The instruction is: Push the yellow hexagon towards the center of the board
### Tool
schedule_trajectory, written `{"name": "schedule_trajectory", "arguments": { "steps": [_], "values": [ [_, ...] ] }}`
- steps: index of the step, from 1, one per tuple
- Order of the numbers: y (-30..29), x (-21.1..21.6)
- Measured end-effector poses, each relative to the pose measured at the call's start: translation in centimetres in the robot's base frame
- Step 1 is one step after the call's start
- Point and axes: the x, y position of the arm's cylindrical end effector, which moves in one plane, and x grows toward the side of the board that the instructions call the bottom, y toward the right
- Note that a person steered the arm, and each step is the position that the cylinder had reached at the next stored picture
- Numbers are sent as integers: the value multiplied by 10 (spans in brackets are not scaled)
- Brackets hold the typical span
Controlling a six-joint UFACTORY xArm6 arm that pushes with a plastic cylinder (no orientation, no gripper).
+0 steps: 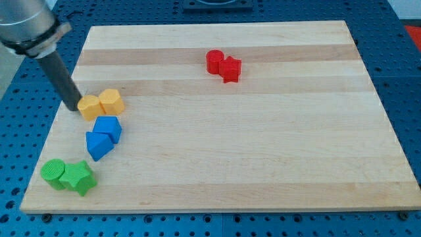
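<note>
Two yellow blocks sit touching at the board's left. The right one looks like the hexagon, and the other yellow block [112, 101] is rounder. My tip [73, 107] rests on the board right against the left side of the rounder yellow block. The rod slants up to the view's top left.
Two blue blocks [107, 127] [98, 145] lie just below the yellow pair. A green cylinder [54, 173] and a green star [79, 177] sit at the bottom left. Two red blocks [214, 61] [230, 68] touch near the top centre. The wooden board [263, 145] lies on a blue table.
</note>
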Motion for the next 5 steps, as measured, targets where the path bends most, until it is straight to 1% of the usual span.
{"name": "schedule_trajectory", "arguments": {
  "steps": [5],
  "values": [
    [148, -1]
  ]
}}
